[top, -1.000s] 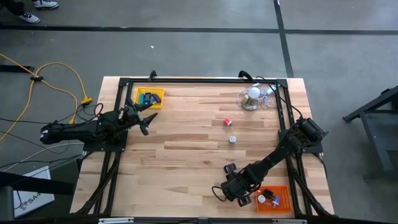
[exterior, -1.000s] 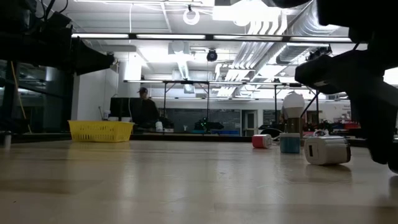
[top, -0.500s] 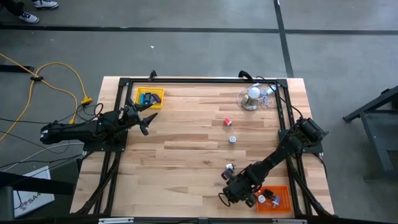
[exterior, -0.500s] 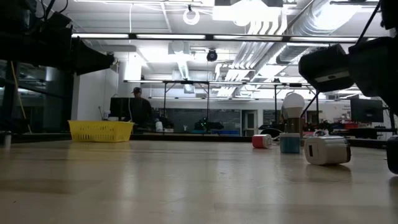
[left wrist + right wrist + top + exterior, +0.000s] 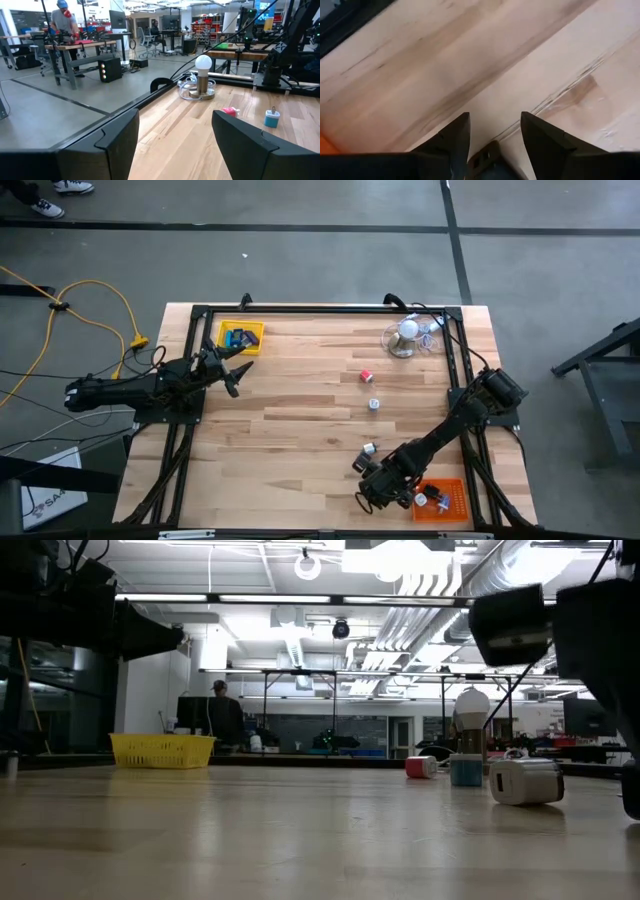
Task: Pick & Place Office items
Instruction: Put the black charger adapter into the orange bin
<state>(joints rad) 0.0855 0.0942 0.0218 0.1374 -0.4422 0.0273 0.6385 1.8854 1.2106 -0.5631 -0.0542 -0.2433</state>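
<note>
At five o'clock on the wooden table point(image 5: 300, 430), the right gripper point(image 5: 368, 492) hangs over bare boards just beside the orange tray point(image 5: 455, 502), on the tray's nine o'clock side. Its two dark fingers point(image 5: 451, 140) stand apart with a small dark piece between them, and they seem to hold it. Small white and dark bits lie in that orange tray, too small to name. A silver-white piece point(image 5: 368, 449) rests on the table at about twelve o'clock from the right gripper, close to it but not touching.

Toward the table's centre lie two more office items: a red piece point(image 5: 366, 375) and, just at its five o'clock, a pale bit with a teal base point(image 5: 373, 405); the two are near each other and apart. From the low view the red one point(image 5: 421, 767), the teal one point(image 5: 465, 770) and a white block point(image 5: 526, 781) sit in a row on the boards.

At eleven o'clock, the yellow tray point(image 5: 241, 336) holds blue blocks point(image 5: 237, 338). The left gripper point(image 5: 240, 369) waits just at the tray's six o'clock, fingers point(image 5: 100, 145) spread wide and empty. A white bulb on a brass base point(image 5: 406, 334) stands at one o'clock with a clear wiry tangle around it.
</note>
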